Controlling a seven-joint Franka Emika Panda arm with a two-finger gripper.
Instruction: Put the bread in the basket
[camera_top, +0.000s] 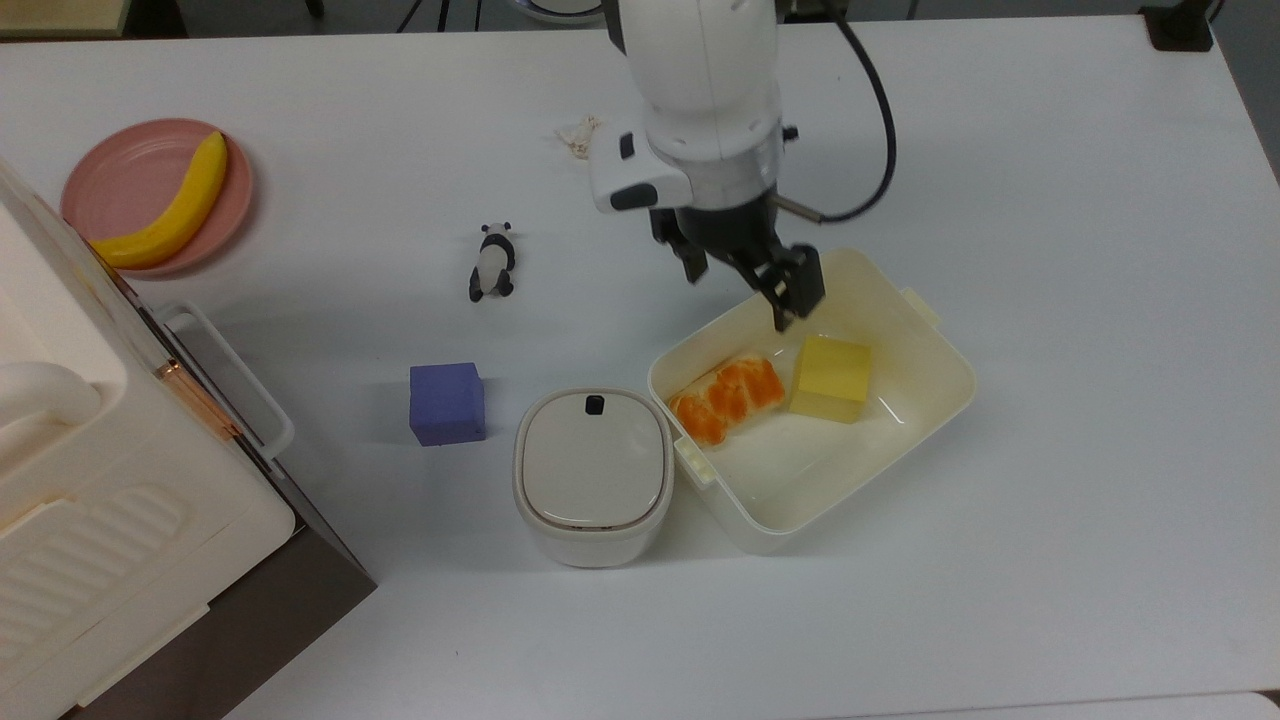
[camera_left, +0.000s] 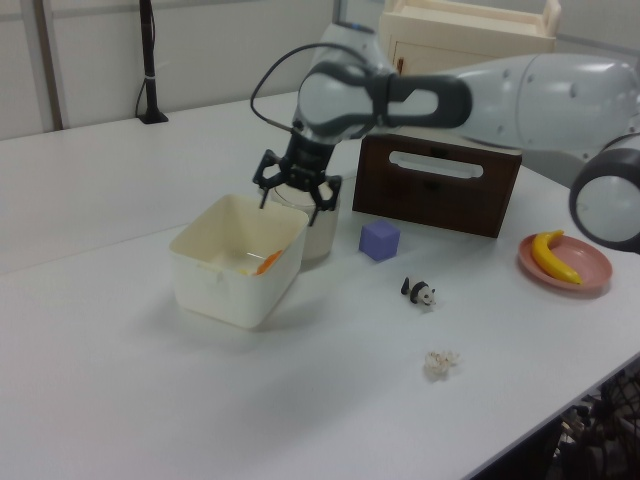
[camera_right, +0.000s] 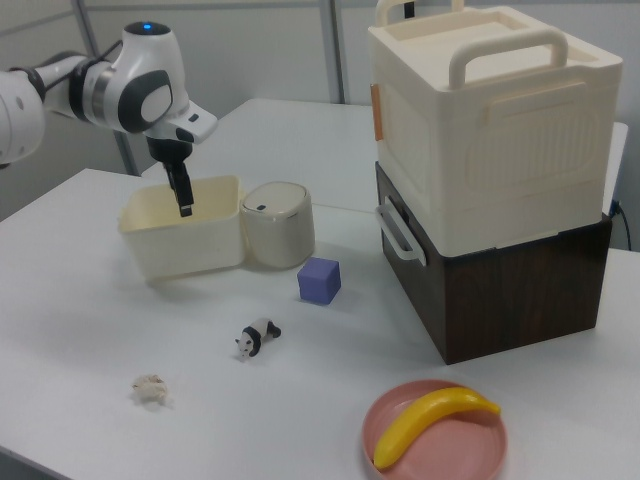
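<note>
Inside the basket, against the wall nearest the lidded bin, the bread lies glazed side up, its long axis slanting across the basket floor toward the yellow cube, which it nearly touches. The robot's hand hangs above the basket's far rim in the top view, fingers spread wide and holding nothing. The bread sits below the hand and toward the top view's bottom, clear of both fingers. By the look of it, the bread is delivered and only a retreat from the surface remains.
</note>
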